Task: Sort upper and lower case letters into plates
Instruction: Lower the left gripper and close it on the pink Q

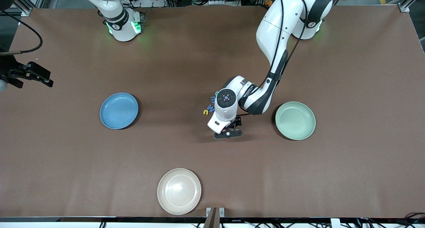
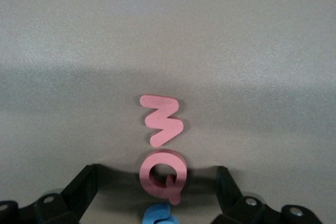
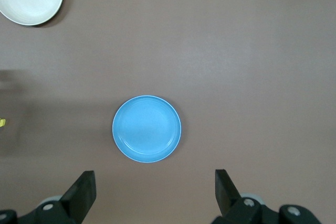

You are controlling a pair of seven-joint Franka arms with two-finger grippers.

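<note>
Nearest the front camera sits the round cream-beige plate (image 1: pixel 179 191), and it is not part of my sorting job. On the brown table (image 1: pixel 66 161) I also see the two plates I must fill. One is the round blue plate (image 1: pixel 119 110), toward the right arm's end. Its twin, the round pale green plate (image 1: pixel 295 120), sits toward the left arm's end. Both look bare, so I judge no letter has been sorted yet. All the work is still to do.

My left tool (image 1: pixel 228 133) hangs low over the table between those two plates, its two fingers spread wide and holding nothing. My right tool (image 3: pixel 152 195) waits high up over the blue plate, also spread wide and holding nothing.

Smallest of all are the little flat toy letters (image 1: pixel 210 106). They lie in a bunch on the table just beside the left arm's wrist, between the blue and green plates. In the left wrist view I see a pink zigzag letter (image 2: pixel 161 120), a pink round letter with a tail (image 2: pixel 163 174) between the left tool's fingers, and a bit of a blue letter (image 2: pixel 159 214). I cannot count all of them, since the arm hides some.
</note>
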